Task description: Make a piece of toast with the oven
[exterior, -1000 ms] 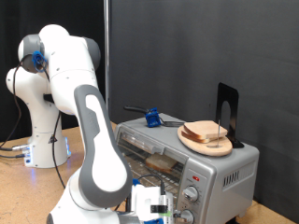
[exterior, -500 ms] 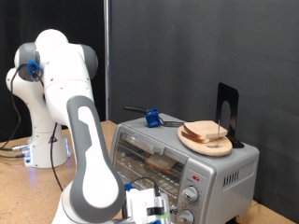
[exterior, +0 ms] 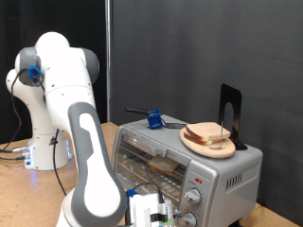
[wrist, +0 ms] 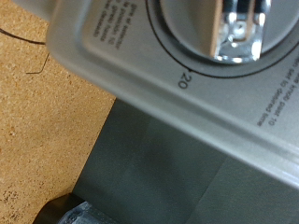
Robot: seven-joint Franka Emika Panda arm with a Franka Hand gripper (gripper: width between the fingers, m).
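The gripper [exterior: 159, 216] sits low at about 6 o'clock in the exterior view, open beside a knob [wrist: 227, 26] of the oven [exterior: 213, 170], whose closed glass door shows the piece of toast [exterior: 167, 164] on the rack inside, while more slices lie on the wooden plate [exterior: 210, 147] on its top

Oven [exterior: 204, 165] looks brushed metal; tabletop [wrist: 47, 121] seemingly chipboard.
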